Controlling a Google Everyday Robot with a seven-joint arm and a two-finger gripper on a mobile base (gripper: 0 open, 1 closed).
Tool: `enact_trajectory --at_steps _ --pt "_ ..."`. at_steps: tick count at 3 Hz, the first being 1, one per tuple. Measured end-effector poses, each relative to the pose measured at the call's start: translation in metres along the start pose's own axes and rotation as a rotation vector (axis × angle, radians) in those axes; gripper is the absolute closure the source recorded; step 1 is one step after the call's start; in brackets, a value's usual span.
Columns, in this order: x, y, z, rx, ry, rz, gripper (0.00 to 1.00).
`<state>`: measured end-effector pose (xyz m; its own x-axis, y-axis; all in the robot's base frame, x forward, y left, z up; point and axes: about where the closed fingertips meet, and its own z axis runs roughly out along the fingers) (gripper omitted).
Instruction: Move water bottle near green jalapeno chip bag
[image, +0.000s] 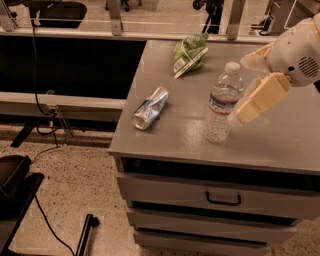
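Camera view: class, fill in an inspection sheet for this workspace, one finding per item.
Surface: grey cabinet top, flat, with three items on it.
Job's things: water bottle upright, capped, near the front; green jalapeno chip bag lying towards the back, apart from the bottle.
Clutter: dented silver-blue can on its side, left of the bottle.
Grippers: gripper close beside the bottle's right side; contact cannot be told.
Cables: black cable hanging at the left, off the cabinet.
Surroundings: drawers below the top; speckled floor.

Tool (243, 113) just beside upright water bottle (221, 102).
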<state>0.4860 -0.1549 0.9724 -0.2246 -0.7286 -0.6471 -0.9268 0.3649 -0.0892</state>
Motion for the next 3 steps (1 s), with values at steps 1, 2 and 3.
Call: enact_trajectory --at_steps 1,2,3 --pt "-0.0014 0.0002 0.0009 -0.002 -0.006 0.001 0.00" --pt "-0.0029 0.0011 0.0016 -0.003 -0.006 -0.002 0.16" --pt "-0.0049 0.0024 0.0026 -0.005 -0.006 -0.006 0.47"
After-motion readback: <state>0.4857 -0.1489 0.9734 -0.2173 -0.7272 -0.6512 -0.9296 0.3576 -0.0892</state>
